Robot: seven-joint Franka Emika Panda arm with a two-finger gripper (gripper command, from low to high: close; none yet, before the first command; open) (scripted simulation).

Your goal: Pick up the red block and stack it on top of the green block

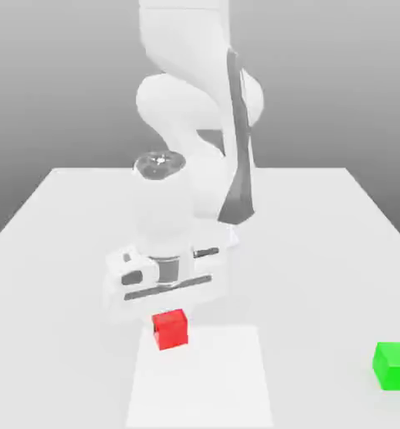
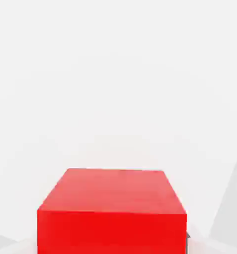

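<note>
While the white Panda arm reached down over the flat white table, its two-finger gripper sat low at the exterior view's centre-left, directly above the small bright red cube with glossy faces. Fingers merged into the white hand body there, so whether they were spread or pinching the cube: cannot tell. Red cube was just under the hand's lower edge, touching or nearly so; contact not resolvable. It sat at the upper left corner of a brighter white rectangular patch on the table. Hand view had the same red cube close up, top face and one side face visible, white surface behind it. Further toward the exterior view's right, well apart from the red cube and the gripper, the small bright green cube rested on the table near the frame edge, nothing on top of it.
</note>
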